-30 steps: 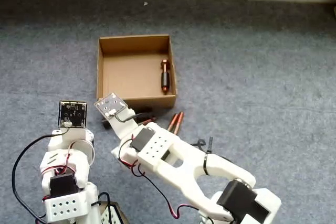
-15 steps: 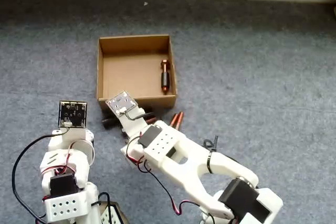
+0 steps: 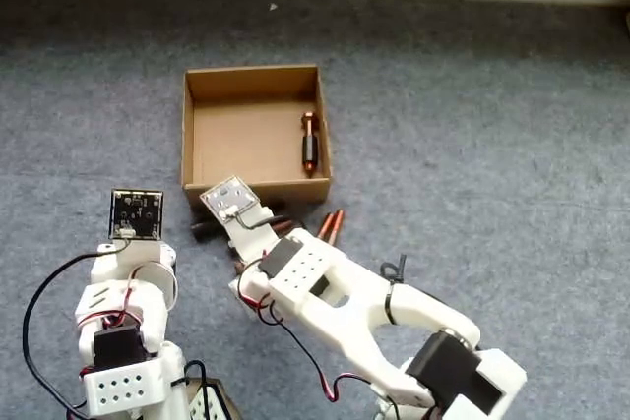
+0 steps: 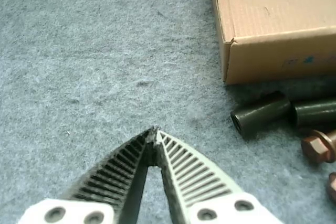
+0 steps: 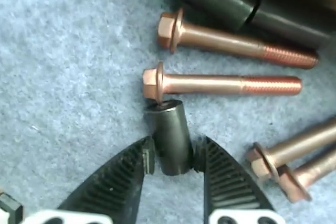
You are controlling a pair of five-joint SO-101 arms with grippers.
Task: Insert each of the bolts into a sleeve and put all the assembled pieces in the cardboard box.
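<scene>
We find the right tool [image 5: 173, 149] closing on a dark sleeve [image 5: 169, 129] across the middle of its barrel. Both ribbed pads are close to its flanks, and the sleeve lies on the surface [image 3: 492, 145]. Its open end sits just beside the hex head of a copper bolt [image 5: 220, 85], and a second bolt [image 5: 236, 43] lies beyond that one. 2 spare sleeves [image 4: 260, 114] rest against each other close to the cardboard box [image 3: 187, 135]. From the high view, this loose stock lies at 6 o'clock of the box, just beside its near wall. 1 assembled piece [image 3: 310, 145] lies inside the box along the 3 o'clock wall.

We judge the sleeve to be stiff, light and smooth. It is likely to roll or swivel if gripped off-centre, so a mid-barrel hold is sound. The bolts look rigid and heavier. We would take them by the plain shank near the head, leaving the threaded end free to enter the bore.

The right arm [image 3: 335, 292] stretches from 5 o'clock toward the box, with its wrist pitched down over the stock. The left arm [image 3: 123, 331] is folded near its base at 7 o'clock of the box. The left tool [image 4: 154, 136] is pressed together, empty, above bare surface.
</scene>
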